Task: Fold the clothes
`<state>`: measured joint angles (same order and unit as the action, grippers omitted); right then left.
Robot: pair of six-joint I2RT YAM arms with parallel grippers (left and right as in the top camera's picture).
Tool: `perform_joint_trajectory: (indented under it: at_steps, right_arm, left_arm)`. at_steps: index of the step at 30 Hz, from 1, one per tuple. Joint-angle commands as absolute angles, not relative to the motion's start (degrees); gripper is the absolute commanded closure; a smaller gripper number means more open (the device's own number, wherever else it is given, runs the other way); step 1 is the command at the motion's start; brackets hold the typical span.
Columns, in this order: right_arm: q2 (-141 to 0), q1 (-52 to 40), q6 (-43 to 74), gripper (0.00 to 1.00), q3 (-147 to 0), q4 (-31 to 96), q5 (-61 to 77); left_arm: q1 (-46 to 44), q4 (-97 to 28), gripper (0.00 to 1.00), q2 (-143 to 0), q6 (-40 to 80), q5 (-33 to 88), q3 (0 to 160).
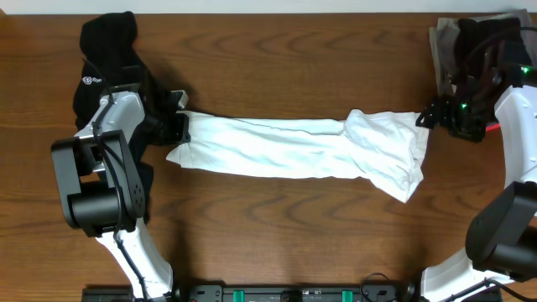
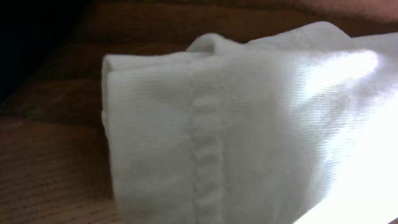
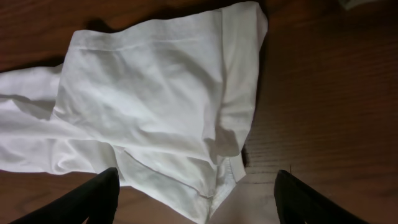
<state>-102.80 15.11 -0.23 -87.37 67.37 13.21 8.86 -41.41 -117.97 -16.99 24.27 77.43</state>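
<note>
Left pincer (image 1: 179,126) is clenched on the left end of the white soft cotton T-shirt (image 1: 294,149). From above I see its black tip closed right at the edge of the cloth. The left wrist camera is so close that white fabric with a stitched seam fills almost the whole view, and the fingers themselves do not show there.

The T-shirt lies in the middle of the brown wooden table (image 1: 294,243). It is gathered into one long narrow band that runs from left to right and sits a little lower at the right. The right end is wider and more crumpled, with a flap of cloth folded over on top.

The right pincer (image 3: 198,177) is released. Its two dark fingers (image 3: 102,196) stand wide apart, a corner of the shirt lies between them in the wrist view, and they grasp nothing. From above, this pincer is just beside the upper right corner of the band.

At the upper left of the table, beside the left arm (image 1: 101,180), lies a crumpled black garment with a small white logo (image 1: 105,46). In the upper right corner, partly hidden by the right arm (image 1: 512,126), is a grey folded cloth (image 1: 439,38).
</note>
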Motion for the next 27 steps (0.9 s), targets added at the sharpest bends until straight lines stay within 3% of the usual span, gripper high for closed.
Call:
perform_joint_trajectory:
  at_steps: [1,17,27]
  right_arm:
    - [-101.91,14.81,0.19,0.22,-88.18,67.26,13.98]
    - [-101.93,13.87,0.40,0.23,-88.18,66.19,13.96]
    - [-101.93,12.36,0.38,0.23,-88.18,66.00,13.96]
  left_arm:
    - [9.76,-41.08,0.94,-118.98,-13.69,24.01,76.62]
    - [17.72,-41.47,0.94,-103.33,-10.61,22.94,76.62]
    - [10.17,-42.37,0.94,-99.92,-12.38,23.49,76.62]
